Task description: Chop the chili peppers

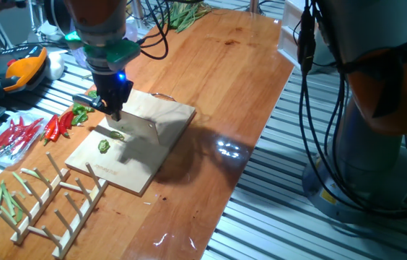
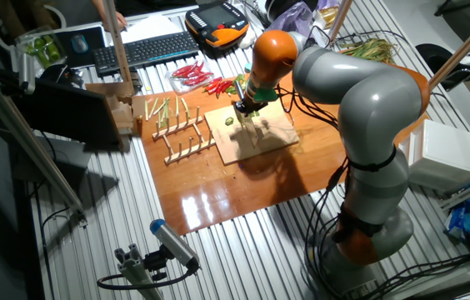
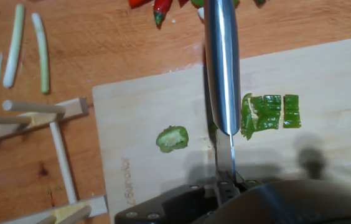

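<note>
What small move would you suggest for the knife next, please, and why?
Probably shift the knife slightly toward the sliced pepper and press down: the blade sits at its end, one cut chunk already lies apart on the board, and its segments still sit close together.

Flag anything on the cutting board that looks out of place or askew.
One chili chunk lies alone left of the knife blade, apart from the cut pieces bunched right of it. The cutting board shows no damage or spill.

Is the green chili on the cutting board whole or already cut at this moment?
Cut. In the hand view, one chili piece lies apart left of the knife blade; sliced segments sit right, on the cutting board.
</note>
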